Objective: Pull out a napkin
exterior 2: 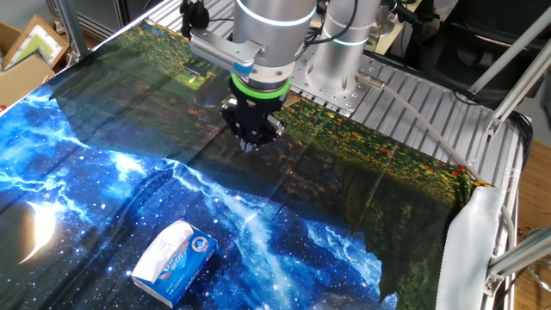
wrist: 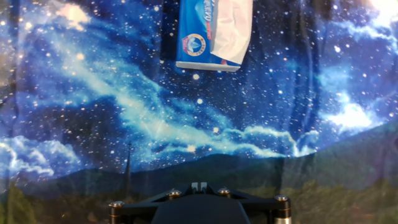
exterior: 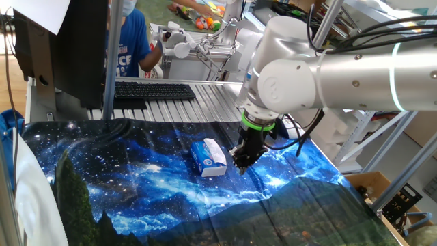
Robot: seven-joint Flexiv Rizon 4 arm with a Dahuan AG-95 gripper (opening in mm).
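A small blue tissue pack (exterior: 203, 160) lies on the galaxy-print cloth (exterior: 136, 191). The white napkin (exterior: 216, 153) sticks out of its top and lies folded over it. My gripper (exterior: 242, 161) hangs just right of the pack, high above the cloth, apart from the pack. In the hand view the pack (wrist: 194, 38) and napkin (wrist: 232, 30) lie far ahead at the top, and my fingertips (wrist: 199, 185) are pressed together with nothing between them. The other fixed view shows my gripper (exterior 2: 252, 138) well away from the pack (exterior 2: 191, 263) and napkin (exterior 2: 158, 255).
A black keyboard (exterior: 153, 90) lies on the ribbed metal table (exterior: 205, 102) behind the cloth. A person in blue (exterior: 130, 41) stands at the back. The arm's base (exterior 2: 336, 65) stands at the table's edge. A white cloth (exterior 2: 469, 250) hangs at one corner.
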